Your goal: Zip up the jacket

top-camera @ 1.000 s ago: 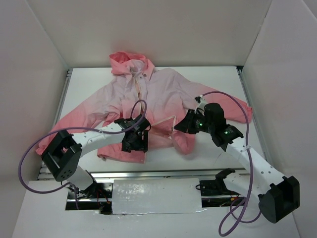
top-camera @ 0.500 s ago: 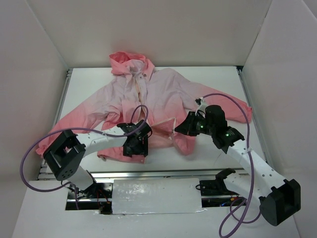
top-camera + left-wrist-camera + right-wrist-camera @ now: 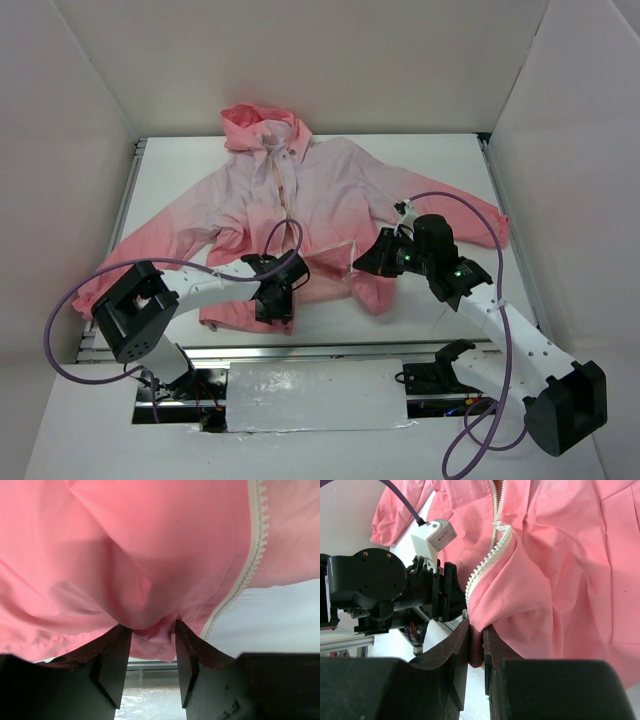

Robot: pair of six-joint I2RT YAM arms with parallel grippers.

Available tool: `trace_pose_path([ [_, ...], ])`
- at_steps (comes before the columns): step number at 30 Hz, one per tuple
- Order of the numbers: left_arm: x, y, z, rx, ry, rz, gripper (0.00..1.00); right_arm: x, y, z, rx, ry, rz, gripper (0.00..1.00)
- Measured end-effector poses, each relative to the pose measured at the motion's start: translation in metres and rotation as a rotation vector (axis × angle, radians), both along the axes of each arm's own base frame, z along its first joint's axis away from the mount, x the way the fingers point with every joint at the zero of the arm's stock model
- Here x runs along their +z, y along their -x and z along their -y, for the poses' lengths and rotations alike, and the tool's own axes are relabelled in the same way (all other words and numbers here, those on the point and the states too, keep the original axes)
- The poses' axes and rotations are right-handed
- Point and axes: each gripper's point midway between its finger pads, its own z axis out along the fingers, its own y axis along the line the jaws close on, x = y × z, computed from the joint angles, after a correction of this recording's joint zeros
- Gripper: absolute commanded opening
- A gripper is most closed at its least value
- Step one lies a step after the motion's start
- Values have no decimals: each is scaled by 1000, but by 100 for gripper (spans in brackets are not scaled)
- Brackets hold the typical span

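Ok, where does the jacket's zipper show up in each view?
Top external: zipper down the jacket's middle, from the collar.
Left wrist: zipper upper right, slanting down-left toward the coral hem.
Right wrist: zipper top centre, down to the corner the right end effector pinches.
Shared landmark: the coral hem.

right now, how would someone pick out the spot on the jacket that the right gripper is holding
Find the pink hooded jacket spread on the white table and follow its pale zipper down to the hem. Where the front panels part, the right gripper pinches the coral hem corner right beside the zipper teeth. The left gripper sits at the other panel's hem, jaws apart.
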Motion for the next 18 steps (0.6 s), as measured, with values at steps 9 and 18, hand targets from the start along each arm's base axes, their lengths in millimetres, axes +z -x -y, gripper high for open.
trace_pose_path([
  [9, -7, 4, -3, -3, -15, -18, 16, 2, 1, 0, 1, -6, 3, 0],
  [18, 1, 0, 16, -17, 46, -23, 49, -5, 6, 1, 7, -5, -11, 0],
])
